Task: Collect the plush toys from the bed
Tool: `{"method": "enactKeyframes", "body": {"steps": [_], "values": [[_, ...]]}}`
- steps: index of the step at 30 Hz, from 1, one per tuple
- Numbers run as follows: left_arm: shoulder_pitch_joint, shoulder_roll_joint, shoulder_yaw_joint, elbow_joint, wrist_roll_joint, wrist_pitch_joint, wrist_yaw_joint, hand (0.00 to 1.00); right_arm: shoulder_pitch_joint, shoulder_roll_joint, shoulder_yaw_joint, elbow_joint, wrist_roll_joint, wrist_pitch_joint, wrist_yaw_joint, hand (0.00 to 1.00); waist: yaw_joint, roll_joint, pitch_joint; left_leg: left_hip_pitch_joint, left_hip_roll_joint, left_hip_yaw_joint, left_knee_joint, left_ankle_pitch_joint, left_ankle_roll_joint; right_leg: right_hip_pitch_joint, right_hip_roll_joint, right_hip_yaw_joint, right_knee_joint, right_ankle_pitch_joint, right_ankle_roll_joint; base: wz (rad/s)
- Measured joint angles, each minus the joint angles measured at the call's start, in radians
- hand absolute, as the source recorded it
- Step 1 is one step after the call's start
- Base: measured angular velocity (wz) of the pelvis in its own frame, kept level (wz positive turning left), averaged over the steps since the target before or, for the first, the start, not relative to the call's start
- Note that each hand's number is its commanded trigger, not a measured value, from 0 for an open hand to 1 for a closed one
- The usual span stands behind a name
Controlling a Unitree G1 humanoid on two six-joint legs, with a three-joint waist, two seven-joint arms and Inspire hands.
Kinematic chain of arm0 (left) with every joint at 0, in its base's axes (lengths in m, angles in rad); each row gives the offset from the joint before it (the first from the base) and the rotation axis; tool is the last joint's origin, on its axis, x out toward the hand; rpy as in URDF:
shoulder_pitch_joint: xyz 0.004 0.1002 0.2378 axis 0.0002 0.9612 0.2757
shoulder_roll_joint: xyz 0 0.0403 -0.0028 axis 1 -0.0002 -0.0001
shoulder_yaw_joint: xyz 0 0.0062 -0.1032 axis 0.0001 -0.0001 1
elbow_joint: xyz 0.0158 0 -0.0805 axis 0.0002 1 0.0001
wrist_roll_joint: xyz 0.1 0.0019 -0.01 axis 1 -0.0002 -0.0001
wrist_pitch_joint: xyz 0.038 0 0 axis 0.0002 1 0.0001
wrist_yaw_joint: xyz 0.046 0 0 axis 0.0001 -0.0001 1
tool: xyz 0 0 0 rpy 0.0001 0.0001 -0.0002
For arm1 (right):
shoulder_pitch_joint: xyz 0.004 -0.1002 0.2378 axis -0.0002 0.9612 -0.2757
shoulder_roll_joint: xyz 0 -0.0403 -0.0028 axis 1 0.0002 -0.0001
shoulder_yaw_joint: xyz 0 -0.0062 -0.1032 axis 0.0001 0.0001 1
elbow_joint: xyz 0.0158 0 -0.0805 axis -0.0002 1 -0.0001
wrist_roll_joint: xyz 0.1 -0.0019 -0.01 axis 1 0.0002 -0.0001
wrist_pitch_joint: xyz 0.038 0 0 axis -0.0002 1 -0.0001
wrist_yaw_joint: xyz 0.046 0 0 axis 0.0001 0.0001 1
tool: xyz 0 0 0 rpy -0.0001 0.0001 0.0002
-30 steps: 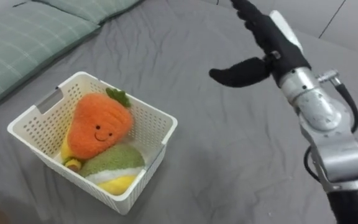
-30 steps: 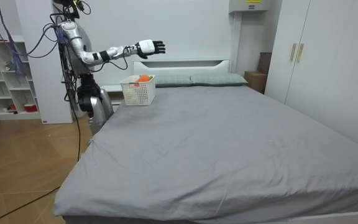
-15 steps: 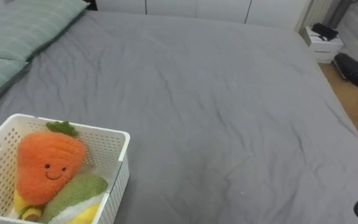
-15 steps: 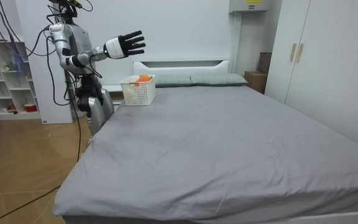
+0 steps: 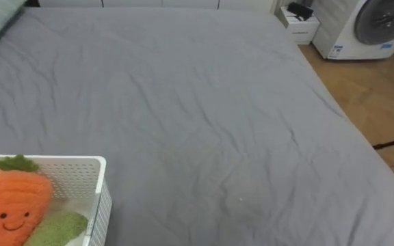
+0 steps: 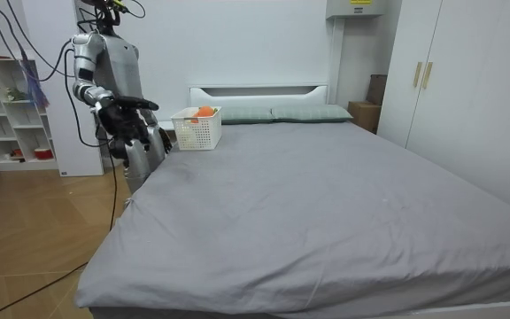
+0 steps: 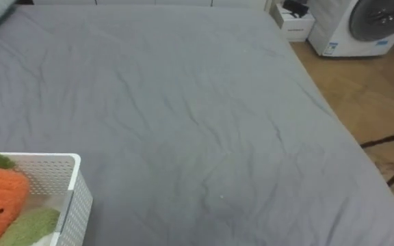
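A white slatted basket (image 5: 102,186) stands on the grey bed (image 5: 197,116), at the lower left of the eye views. In it lie an orange carrot plush (image 5: 9,205) with a smiling face and a green and yellow plush (image 5: 57,229). In the room view the basket (image 6: 196,130) sits at the bed's near corner by the headboard, the carrot (image 6: 204,111) poking above its rim. I stand beside that corner, at the room view's left. My right hand (image 6: 131,106) hangs in front of my waist, its fingers straight, holding nothing and well apart from the basket.
The grey sheet stretches wide and creased to the basket's right. Past the bed's far edge there is wooden floor with a washing machine (image 5: 375,27) and a small white cabinet (image 5: 299,17). Green pillows (image 6: 273,112), a shelf (image 6: 11,106) and a wardrobe (image 6: 450,89) are in the room view.
My right arm came down from reaching out above the basket to in front of my waist. My head view swung right, so the basket slid to the lower left corner.
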Motion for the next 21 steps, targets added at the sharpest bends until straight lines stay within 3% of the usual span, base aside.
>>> {"method": "enactKeyframes", "body": {"steps": [5, 10, 12, 17, 20, 21], "values": [[-0.001, -0.002, -0.004, 0.000, -0.026, 0.001, 0.017, 0.00, 0.037, 0.044, -0.004, 0.216, 0.014, -0.020, -0.002, 0.00, 0.002, -0.006, -0.0034, 0.004, 0.001, 0.002, 0.002, 0.000, -0.001, 0.004, 0.001, 0.001, 0.002, 0.001, -0.001, -0.01], [0.002, -0.008, -0.009, 0.006, -0.075, 0.003, 0.018, 0.00, 0.090, 0.108, 0.009, 0.466, -0.008, -0.023, 0.000, 0.00, 0.001, 0.011, -0.0012, 0.009, 0.003, 0.012, 0.003, -0.002, -0.003, -0.007, 0.002, 0.021, 0.020, -0.005, -0.004, -0.09], [0.008, -0.009, -0.008, 0.019, -0.073, 0.003, 0.018, 0.00, 0.106, 0.121, 0.028, 0.578, -0.028, -0.022, 0.004, 0.00, 0.001, 0.011, -0.0045, 0.013, 0.003, 0.013, 0.002, -0.002, -0.003, -0.004, 0.002, 0.021, 0.020, -0.006, -0.005, -0.04], [0.010, -0.014, -0.009, 0.047, -0.061, 0.002, 0.018, 0.00, 0.146, 0.130, 0.122, 0.831, -0.296, 0.006, 0.104, 0.00, 0.002, 0.022, -0.0031, 0.018, 0.001, 0.017, 0.002, -0.002, -0.004, -0.010, 0.000, 0.020, 0.021, -0.019, -0.010, -0.02], [0.008, -0.015, -0.019, 0.063, -0.031, 0.021, 0.018, 0.00, 0.141, 0.130, 0.235, 0.929, -0.567, 0.057, 0.195, 0.00, 0.012, 0.023, -0.0093, 0.019, 0.001, 0.020, 0.003, -0.002, -0.004, -0.011, -0.001, 0.016, 0.021, -0.018, -0.010, -0.04], [-0.001, -0.015, -0.025, 0.064, -0.011, 0.032, 0.018, 0.00, 0.139, 0.130, 0.310, 0.948, -0.670, 0.080, 0.240, 0.00, 0.029, 0.022, -0.0097, 0.021, 0.001, 0.023, 0.003, -0.002, -0.003, -0.011, -0.001, 0.017, 0.021, -0.017, -0.011, -0.05]]}}
